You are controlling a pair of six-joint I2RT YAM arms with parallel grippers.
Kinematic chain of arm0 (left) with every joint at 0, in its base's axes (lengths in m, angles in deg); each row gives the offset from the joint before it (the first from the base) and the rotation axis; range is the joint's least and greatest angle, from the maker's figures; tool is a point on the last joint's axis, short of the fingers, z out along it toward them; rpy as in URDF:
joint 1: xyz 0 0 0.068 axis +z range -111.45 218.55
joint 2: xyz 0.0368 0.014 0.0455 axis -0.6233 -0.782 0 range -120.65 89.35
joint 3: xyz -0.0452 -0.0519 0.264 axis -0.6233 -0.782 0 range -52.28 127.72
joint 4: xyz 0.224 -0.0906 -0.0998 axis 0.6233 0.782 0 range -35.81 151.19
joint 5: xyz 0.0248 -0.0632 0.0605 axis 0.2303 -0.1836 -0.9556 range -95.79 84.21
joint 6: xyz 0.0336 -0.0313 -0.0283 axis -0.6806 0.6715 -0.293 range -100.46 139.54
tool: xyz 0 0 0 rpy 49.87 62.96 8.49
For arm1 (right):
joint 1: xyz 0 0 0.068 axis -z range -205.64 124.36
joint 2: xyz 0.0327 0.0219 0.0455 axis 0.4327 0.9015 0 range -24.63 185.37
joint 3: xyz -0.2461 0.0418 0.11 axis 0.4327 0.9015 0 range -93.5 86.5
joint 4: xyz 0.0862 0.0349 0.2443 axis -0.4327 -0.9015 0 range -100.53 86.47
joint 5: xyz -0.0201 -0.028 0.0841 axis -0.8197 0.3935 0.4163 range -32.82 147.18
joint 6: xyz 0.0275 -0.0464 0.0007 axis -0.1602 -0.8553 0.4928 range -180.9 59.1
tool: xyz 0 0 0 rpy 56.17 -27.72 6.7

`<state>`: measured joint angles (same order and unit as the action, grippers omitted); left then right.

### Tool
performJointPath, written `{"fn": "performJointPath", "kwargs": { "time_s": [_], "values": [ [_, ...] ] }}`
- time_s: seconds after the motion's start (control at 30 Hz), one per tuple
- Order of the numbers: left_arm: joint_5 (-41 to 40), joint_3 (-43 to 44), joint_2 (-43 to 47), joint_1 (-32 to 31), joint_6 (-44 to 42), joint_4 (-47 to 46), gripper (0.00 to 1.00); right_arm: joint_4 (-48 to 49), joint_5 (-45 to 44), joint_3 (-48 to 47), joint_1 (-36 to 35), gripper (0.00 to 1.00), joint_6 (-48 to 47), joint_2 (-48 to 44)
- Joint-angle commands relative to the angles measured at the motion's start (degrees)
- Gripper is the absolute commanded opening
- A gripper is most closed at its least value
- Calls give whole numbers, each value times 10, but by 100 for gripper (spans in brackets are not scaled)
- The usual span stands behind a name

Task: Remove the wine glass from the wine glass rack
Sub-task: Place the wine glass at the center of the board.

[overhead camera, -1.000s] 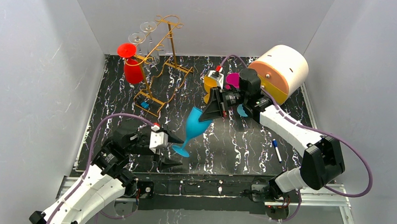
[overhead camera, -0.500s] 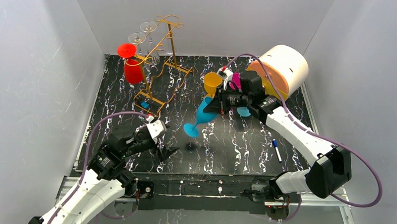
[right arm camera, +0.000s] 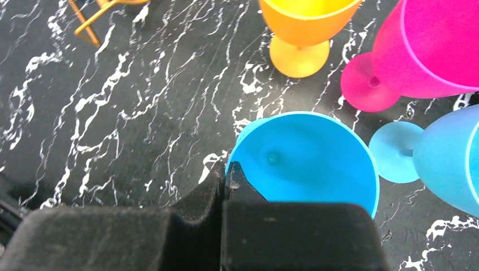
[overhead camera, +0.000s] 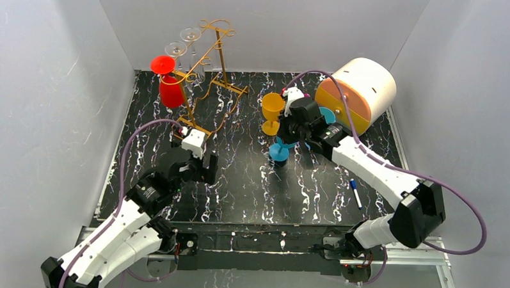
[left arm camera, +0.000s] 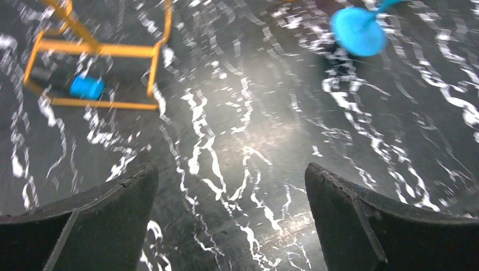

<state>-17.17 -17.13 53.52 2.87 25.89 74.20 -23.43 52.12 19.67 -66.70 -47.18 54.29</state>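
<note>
Reading the overhead view as a clock dial, the wine glass rack (overhead camera: 207, 78) stands at 11 o'clock on the black marbled table (overhead camera: 251, 189). A red glass (overhead camera: 171, 90) and two clear glasses (overhead camera: 191, 36) hang upside down from its top wires. A small blue object (left arm camera: 87, 87) lies inside the rack's wire base.

The blue wine glass (right arm camera: 305, 164) is off the rack, just toward 3 o'clock from the table's centre, bowl up. The right gripper (right arm camera: 227, 172) is pinched together on the rim of it, on the 9 o'clock side of the bowl as the right wrist camera sees it. I cannot tell whether the foot touches the table.

Other things crowd that spot. An orange glass (overhead camera: 272, 106) stands upright at the blue wine glass's 12 o'clock. A pink glass (right arm camera: 429, 51) and a second blue glass (right arm camera: 452, 158) sit close at its 1 and 3 o'clock in the wrist view. Behind them, at 2 o'clock on the table, lies a large cream drum with an orange face (overhead camera: 360, 90).

A pen (overhead camera: 355, 192) lies at 4 o'clock; any print on it is too small to read.

The left gripper (left arm camera: 230, 175) hangs over bare table near 9 o'clock, fingers spread wide apart with nothing between them, near the rack's base.
</note>
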Motion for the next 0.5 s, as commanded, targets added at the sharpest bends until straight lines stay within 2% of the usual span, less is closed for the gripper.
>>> {"fn": "performJointPath", "kwargs": {
  "time_s": [0.0, 0.1, 0.23, 0.37, 0.43, 0.47],
  "values": [
    [-77, 27, -41, 1, 78, 25, 98, 0, -65, -53, -3, 1, 34, 36],
    [-147, 17, -48, 1, 151, 42, 98, 1, -76, -67, -4, 1, 68, 64],
    [-150, -16, -36, 1, 192, 8, 98, -5, -72, -103, -6, 1, 85, 108],
    [-177, -3, -42, 1, 206, 12, 98, -57, -100, -157, -16, 1, 100, 160],
    [-203, 1, -38, 1, 207, 35, 98, -45, -116, -152, -29, 1, 88, 178],
    [-199, 5, -34, 1, 199, 52, 98, -17, -152, -134, -39, 1, 82, 184]
  ]
}}
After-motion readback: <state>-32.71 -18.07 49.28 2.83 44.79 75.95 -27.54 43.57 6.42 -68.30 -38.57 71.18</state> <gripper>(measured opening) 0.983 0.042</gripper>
